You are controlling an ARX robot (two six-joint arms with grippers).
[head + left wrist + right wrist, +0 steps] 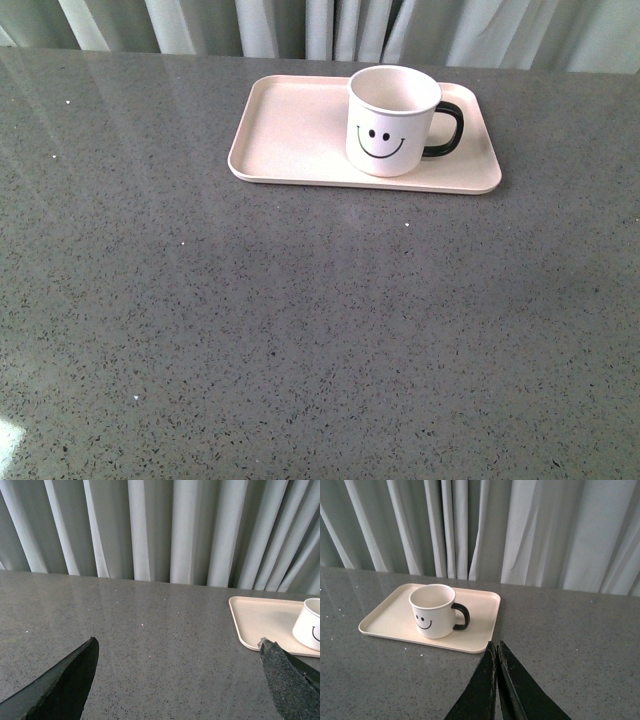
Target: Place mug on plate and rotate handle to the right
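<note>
While the mug (392,121) stands upright on the right half of the plate (290,130), its black handle (447,131) points toward the plate's right edge and the smiley face looks toward the bench's near edge. The plate lies close to the far edge of the grey speckled bench (300,330), before pale curtains (520,530). The left gripper (177,652) is spread wide with nothing between its fingers. The right gripper (497,652) has its fingers pressed together, holding nothing, near the plate's corner.
</note>
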